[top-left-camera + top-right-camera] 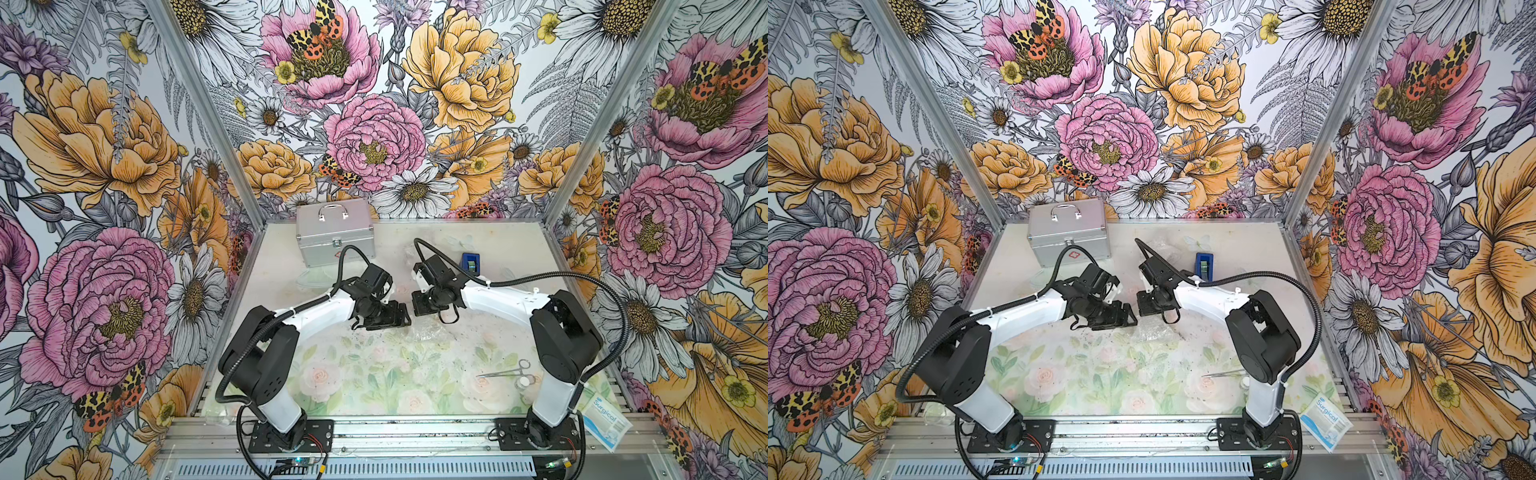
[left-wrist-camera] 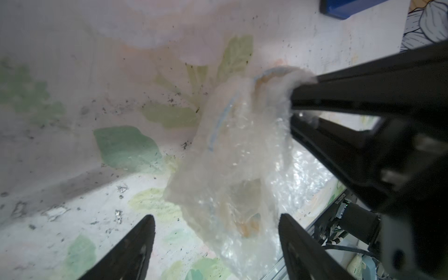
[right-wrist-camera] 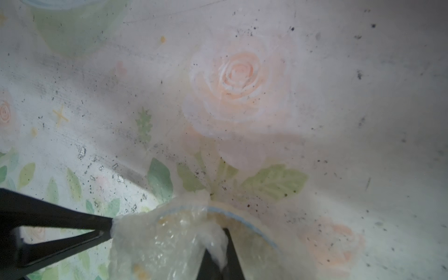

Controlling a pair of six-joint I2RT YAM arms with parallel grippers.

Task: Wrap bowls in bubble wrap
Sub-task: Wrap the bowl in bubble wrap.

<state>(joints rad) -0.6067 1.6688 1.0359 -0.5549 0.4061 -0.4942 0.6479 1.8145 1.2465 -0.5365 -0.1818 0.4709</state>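
Observation:
A bowl [image 2: 224, 116] with a blue rim lies bundled in crinkly bubble wrap [image 2: 237, 169] at mid-table. My right gripper [image 3: 224, 234] is shut on a bunched fold of that wrap above the bowl [image 3: 244, 218]. My left gripper [image 2: 215, 244] is open, its fingers [image 2: 138, 244] spread on either side of the loose end of the wrap without pinching it. In both top views the two grippers [image 1: 397, 318] [image 1: 422, 303] meet tip to tip and cover the bowl. Only a tail of wrap [image 1: 430, 332] [image 1: 1154, 330] shows in front of them.
A silver metal case [image 1: 334, 232] stands at the back left. More crumpled plastic [image 1: 409, 249] and a blue tape dispenser [image 1: 471, 262] lie behind the right arm. Forceps [image 1: 505, 371] and a surgical packet [image 1: 604, 419] lie at the front right. A pale translucent round thing [image 1: 316, 276] sits before the case.

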